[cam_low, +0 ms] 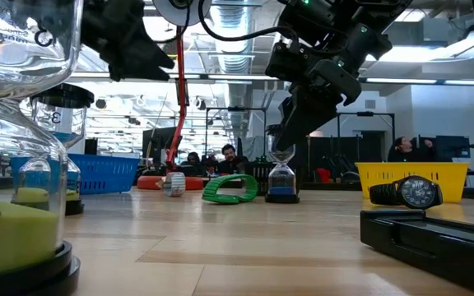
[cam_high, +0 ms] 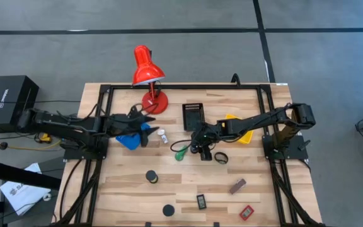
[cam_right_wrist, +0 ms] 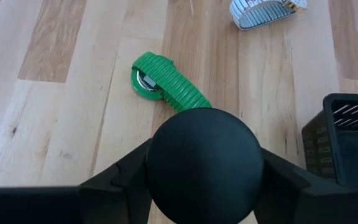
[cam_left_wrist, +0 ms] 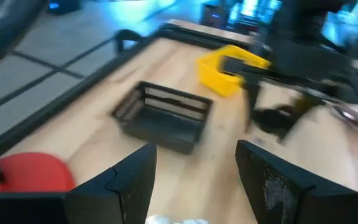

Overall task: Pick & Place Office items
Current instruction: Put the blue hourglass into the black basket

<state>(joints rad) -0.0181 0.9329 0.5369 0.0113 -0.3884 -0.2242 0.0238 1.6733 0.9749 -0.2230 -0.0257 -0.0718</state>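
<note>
Take the black bin at the table's middle back as your landmark. Your right gripper hangs just in front of it, its jaws clamped on the round black top of an hourglass whose base stands on the wood. The green watch lies just beside that hourglass, on the side away from the yellow bin, and the white watch lies farther that way, toward the blue bin. Your left gripper hovers over the blue bin, pointed at the black bin, jaws open and holding nothing. The black watch rests in front of the yellow bin. Nearer the front edge, well apart from the black bin, you see two more black-capped hourglasses, a brown block, a black timer and a red timer.
</note>
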